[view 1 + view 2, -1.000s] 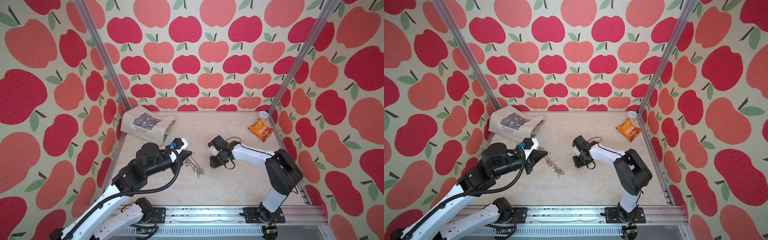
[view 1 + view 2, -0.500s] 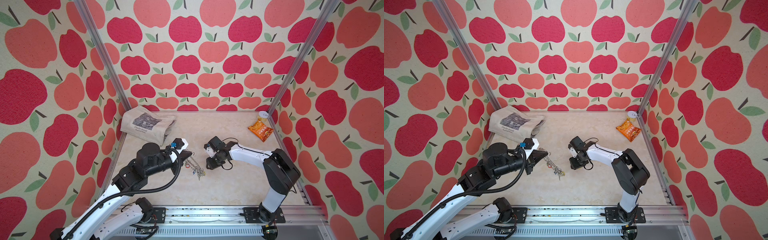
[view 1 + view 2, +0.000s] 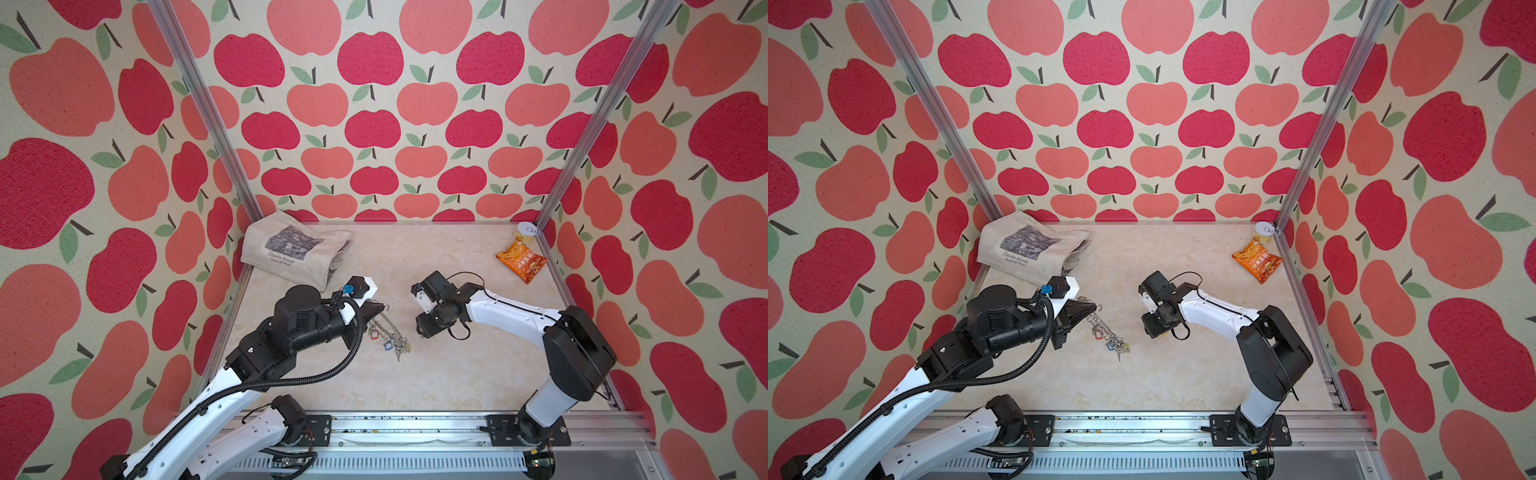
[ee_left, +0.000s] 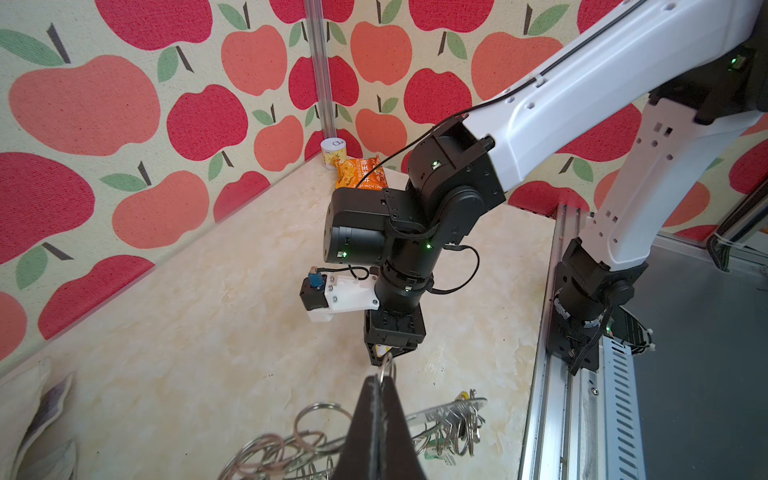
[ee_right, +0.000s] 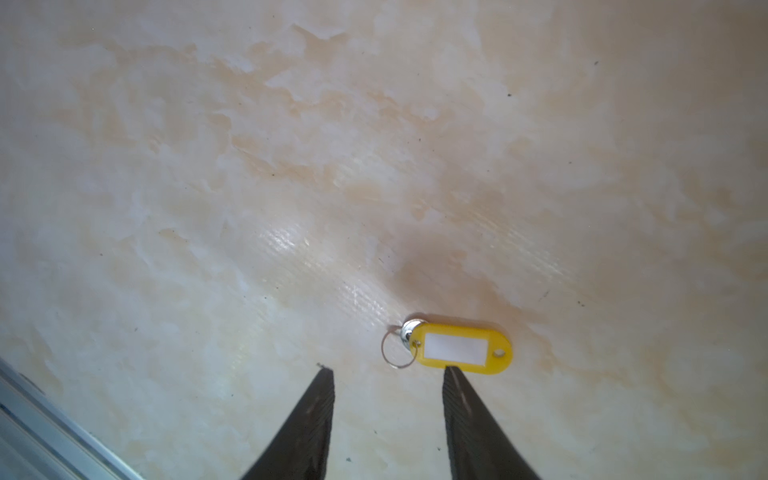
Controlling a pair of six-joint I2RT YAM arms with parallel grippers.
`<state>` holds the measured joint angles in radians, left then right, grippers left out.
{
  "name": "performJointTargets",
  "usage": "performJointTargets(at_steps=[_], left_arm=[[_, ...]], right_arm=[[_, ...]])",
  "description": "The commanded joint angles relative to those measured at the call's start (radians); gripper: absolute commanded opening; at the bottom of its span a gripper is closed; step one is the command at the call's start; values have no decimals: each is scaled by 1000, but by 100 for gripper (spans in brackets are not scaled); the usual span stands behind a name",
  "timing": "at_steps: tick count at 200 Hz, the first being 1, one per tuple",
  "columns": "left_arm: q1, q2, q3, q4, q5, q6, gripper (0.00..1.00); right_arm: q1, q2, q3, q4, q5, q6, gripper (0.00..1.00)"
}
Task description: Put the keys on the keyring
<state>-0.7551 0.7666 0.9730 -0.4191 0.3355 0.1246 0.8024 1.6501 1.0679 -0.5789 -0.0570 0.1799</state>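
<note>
Right wrist view gives you the right hand [image 5: 388, 374] with jaws apart and empty, one fingertip [image 5: 457, 395] at the edge of a yellow-tagged key [image 5: 461, 349] on the marbled beige surface [image 5: 291, 166]. Your left hand [image 4: 379, 384] is pinched closed on a wire loop [image 4: 386, 365] of the keyring [image 3: 386, 326], whose tagged keys [image 3: 399, 347] trail onto the surface. A printed tote bag [image 3: 295, 249] lies back left, a snack packet [image 3: 521, 262] and small can [image 3: 525, 232] back right. Apple-patterned walls [image 3: 374, 124] enclose the surface.

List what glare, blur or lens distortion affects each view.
Right wrist view: glare streak on the table, whole frame soft, yellow tag clear enough. Left wrist view: keyring loops blur at the near edge beside the dark left end effector. Both top views: even light, posts splay from wide-angle distortion.
</note>
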Motion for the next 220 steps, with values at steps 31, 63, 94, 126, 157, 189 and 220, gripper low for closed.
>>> performJointTargets(at_steps=[31,63,94,126,157,189,220], left_arm=[[0,-6,35,13,-8,9,0],[-1,-7,36,17,-11,5,0],[-2,-7,41,14,-10,4,0],[-1,-8,50,3,-10,10,0],[-2,-15,46,5,-11,12,0],[-1,-24,42,1,-13,14,0],[-3,-39,42,-9,-19,15,0]], right_arm=[[38,1,12,-126,211,-351,48],[74,44,6,-110,289,-490,41],[113,25,-75,42,322,-578,29],[119,-52,-158,182,221,-689,31],[119,-93,-189,243,179,-749,32],[120,-87,-176,234,141,-811,31],[120,-69,-170,183,138,-855,30]])
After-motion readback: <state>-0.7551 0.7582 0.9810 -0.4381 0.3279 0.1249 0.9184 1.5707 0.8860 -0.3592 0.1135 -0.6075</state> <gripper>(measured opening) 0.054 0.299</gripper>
